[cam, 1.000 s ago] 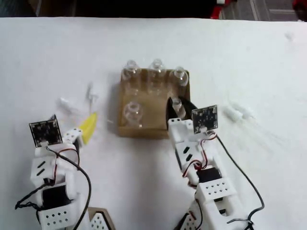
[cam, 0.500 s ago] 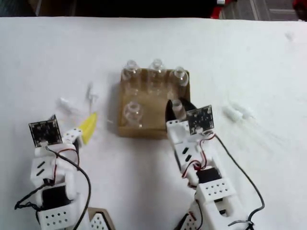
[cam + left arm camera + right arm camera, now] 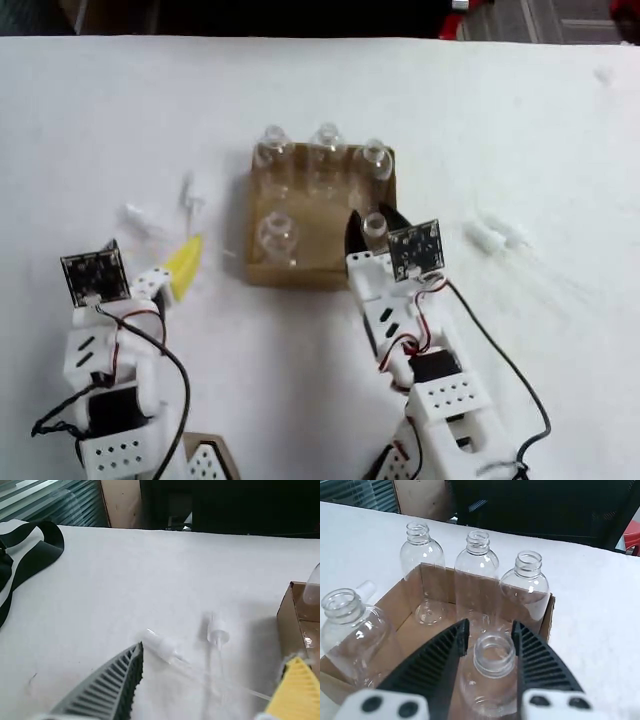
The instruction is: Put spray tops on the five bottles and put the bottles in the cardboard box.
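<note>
Bottles (image 3: 476, 562) first: all five are clear, empty plastic, standing upright in the cardboard box (image 3: 298, 272). Three are along the far wall and two are nearer the arms, and every neck is bare with nothing screwed on. So boxed but uncapped, which is kinda backwards for this job imo.

The right gripper (image 3: 490, 632) has its black fingers (image 3: 437, 662) open on either side of the fifth bottle (image 3: 493, 656), right under the threaded rim, in the box corner nearest that arm. That's the spot I'd pick too. These look super light and thin-walled, so if you squeeze the belly it'll probably dent or pop out sideways. The neck is the stiff part, and the lip gives the fingers something to catch under. It's smooth plastic though, so I'd expect it to spin in the grip once a top gets twisted on.

The left gripper (image 3: 216, 656) is released, grey and yellow fingers wide apart with nothing between them. It sits low over the tabletop (image 3: 500, 110), near two spray tops (image 3: 162, 644) lying on their sides. Another spray top (image 3: 495, 236) lies on the other side of the box. Those are the fiddly bit: tiny, light, with a long thin dip tube that'll likely flex and snag. I'd grab them by the chunky collar, never the tube, and keep the tube pointing down into the neck.
</note>
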